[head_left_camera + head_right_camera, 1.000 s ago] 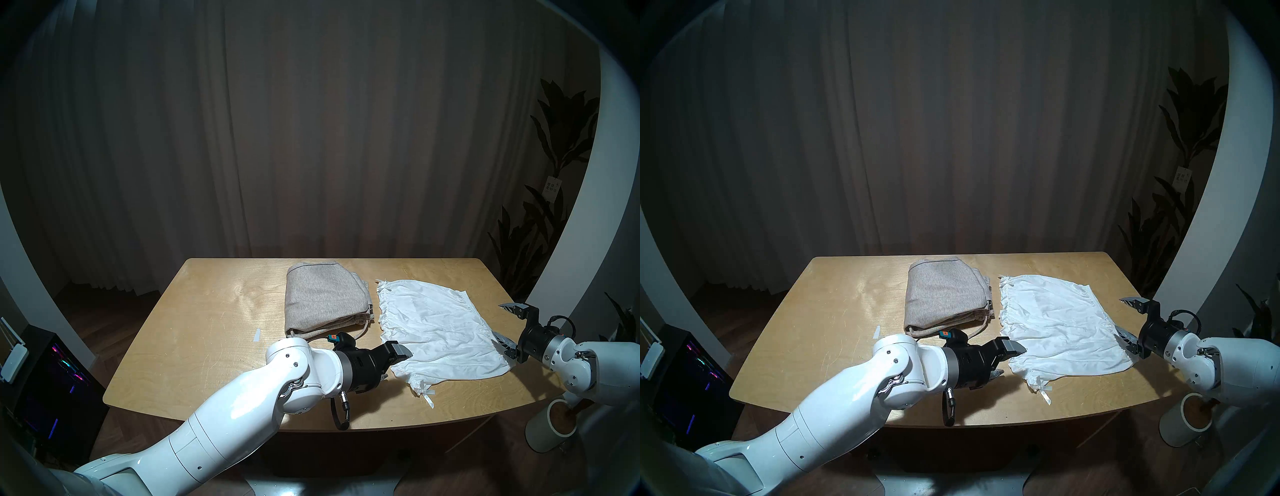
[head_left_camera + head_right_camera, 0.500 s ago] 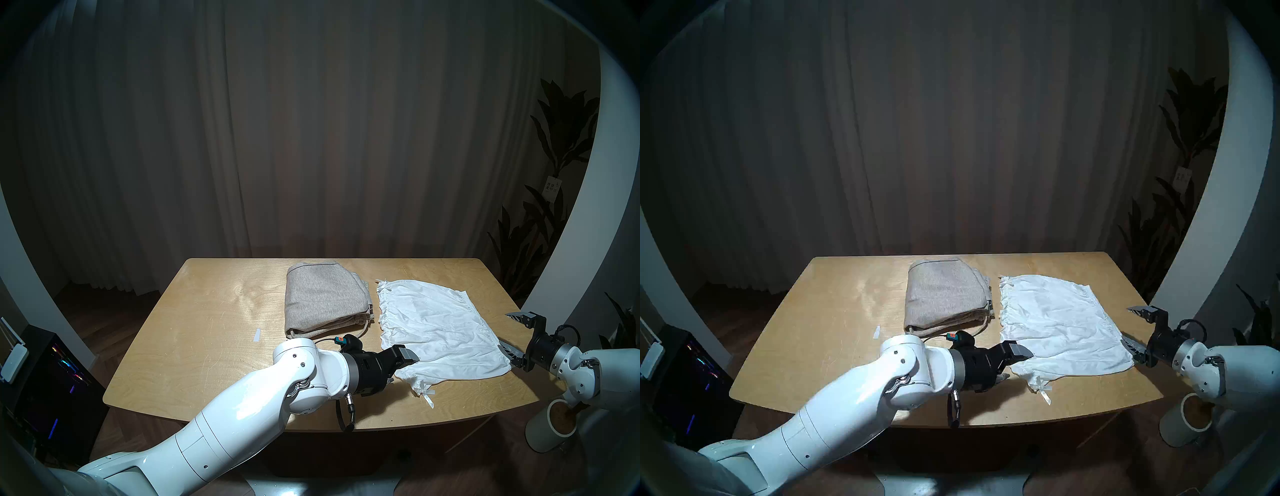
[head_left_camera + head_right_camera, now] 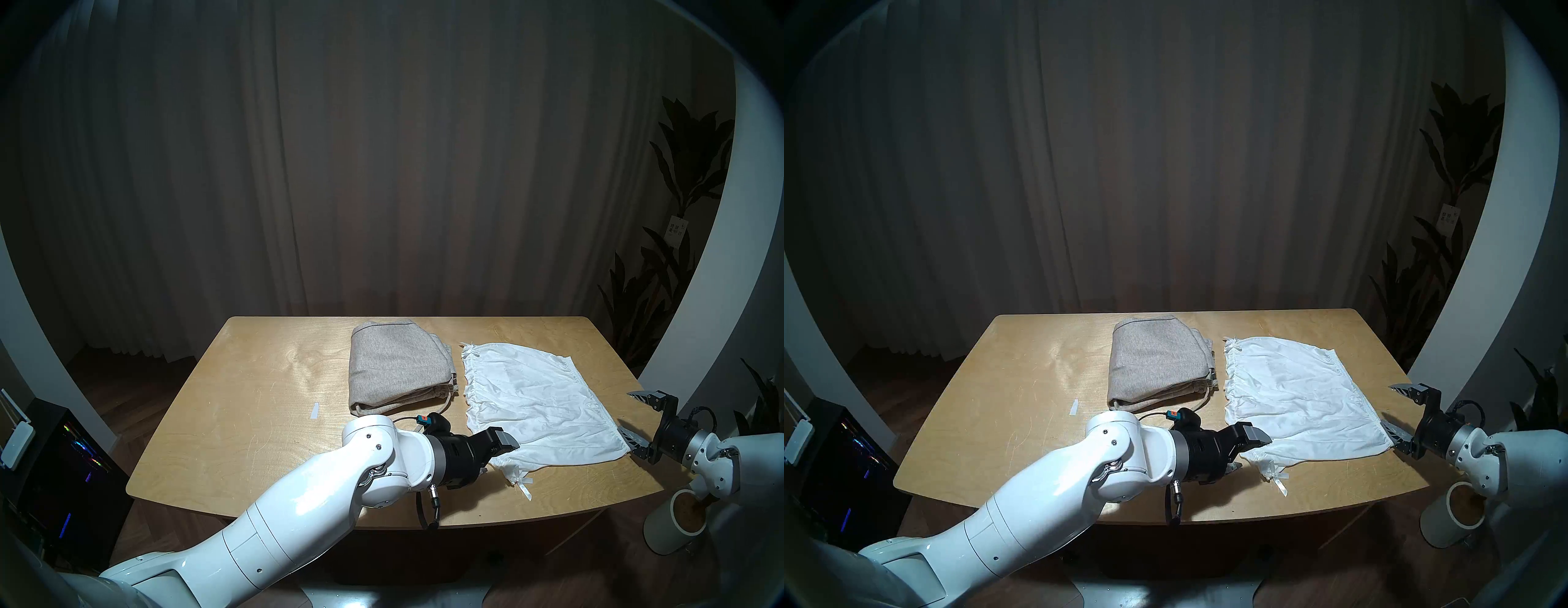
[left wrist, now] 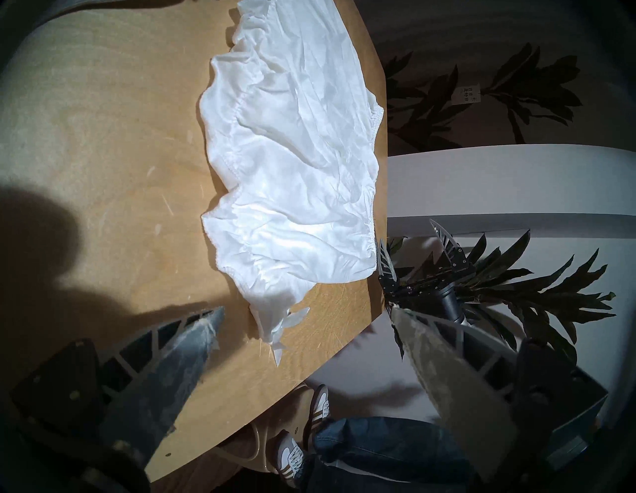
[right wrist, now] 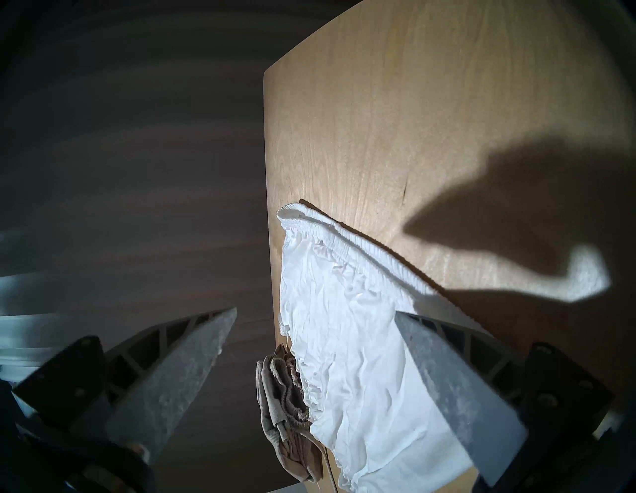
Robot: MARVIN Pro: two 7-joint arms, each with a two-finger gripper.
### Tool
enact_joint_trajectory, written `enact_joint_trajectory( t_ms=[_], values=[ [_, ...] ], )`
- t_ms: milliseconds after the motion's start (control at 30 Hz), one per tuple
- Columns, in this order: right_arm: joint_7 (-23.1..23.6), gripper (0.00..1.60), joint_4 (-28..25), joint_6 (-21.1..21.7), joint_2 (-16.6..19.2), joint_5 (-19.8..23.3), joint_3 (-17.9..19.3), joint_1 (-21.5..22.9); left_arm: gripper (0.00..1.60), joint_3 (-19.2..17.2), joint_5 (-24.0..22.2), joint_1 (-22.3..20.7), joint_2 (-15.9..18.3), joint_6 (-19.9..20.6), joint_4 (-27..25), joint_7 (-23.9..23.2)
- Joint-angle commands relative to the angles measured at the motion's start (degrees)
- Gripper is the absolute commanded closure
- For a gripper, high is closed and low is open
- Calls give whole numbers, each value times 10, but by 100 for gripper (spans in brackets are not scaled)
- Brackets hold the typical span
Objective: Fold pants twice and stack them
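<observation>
Dim curtains behind, and on the table (image 3: 254,403) the white shorts (image 3: 534,403) lie flat beside the folded grey pants (image 3: 394,369) as the left gripper (image 3: 498,452) has edged onto their near corner, right gripper (image 3: 636,418) pulling back, both jaws spread: first fold coming.

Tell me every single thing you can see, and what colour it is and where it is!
table: one, light wood, centre.
folded pants: one, grey-beige, far middle of the table.
shorts: one, white, spread flat right of the pants.
tape strip: one, pale, left of the pants.
curtain: one, dark, behind the table.
plants: two, dark-leaved, right.
pot: one, white, on the floor at right.
left gripper: one, black, open, at the shorts' near-left corner.
right gripper: one, black, open, at the shorts' right edge.
</observation>
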Motion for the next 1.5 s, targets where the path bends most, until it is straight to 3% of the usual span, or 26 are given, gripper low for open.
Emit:
enact_joint_trajectory(
  t_ms=[0, 1467],
  values=[
    [27, 0, 16, 28, 4, 0, 3, -8, 0, -2, 3, -15, -13, -1, 3, 0],
    [140, 0, 99, 203, 4, 0, -16, -75, 0, 1, 44, -43, -54, -1, 65, 7]
  ],
)
